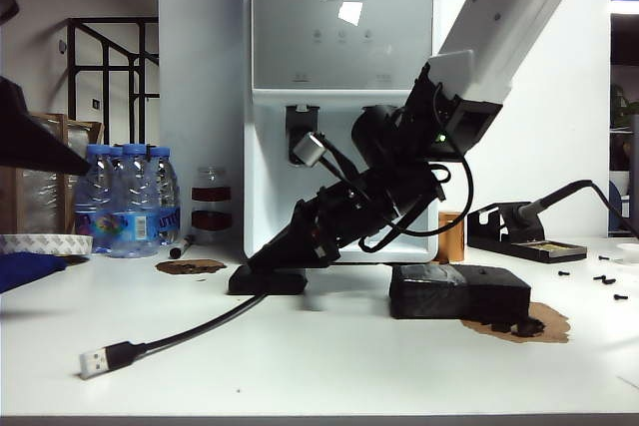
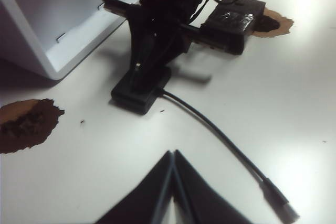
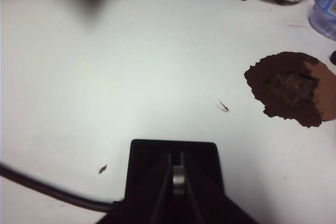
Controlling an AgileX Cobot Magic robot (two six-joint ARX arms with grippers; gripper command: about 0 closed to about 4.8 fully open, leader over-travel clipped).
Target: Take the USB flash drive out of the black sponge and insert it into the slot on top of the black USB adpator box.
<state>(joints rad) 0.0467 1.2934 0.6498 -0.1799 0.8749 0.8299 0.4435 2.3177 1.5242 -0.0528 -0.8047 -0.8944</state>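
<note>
Right end effector [image 3: 178, 182] is down over the adapter box [image 3: 173, 153] on the left part of the white surface [image 1: 319, 366], its fingers pinched tight on the little silver flash drive [image 3: 178, 177] right at the box's top face. Left end effector [image 2: 172, 192] hangs near the front, fingers pressed together and holding nothing. Off to the right sits the black sponge [image 1: 457, 291], well apart from the box, whose cable [image 1: 200, 328] trails toward the near left.

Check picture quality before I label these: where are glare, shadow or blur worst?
Exterior view: dim, glare on the dispenser panel, the right gripper a black silhouette. Left wrist view: table washed out, left gripper blurred. Right wrist view: flash drive blurred between shut fingers, a blurred shadow in one far corner.
</note>
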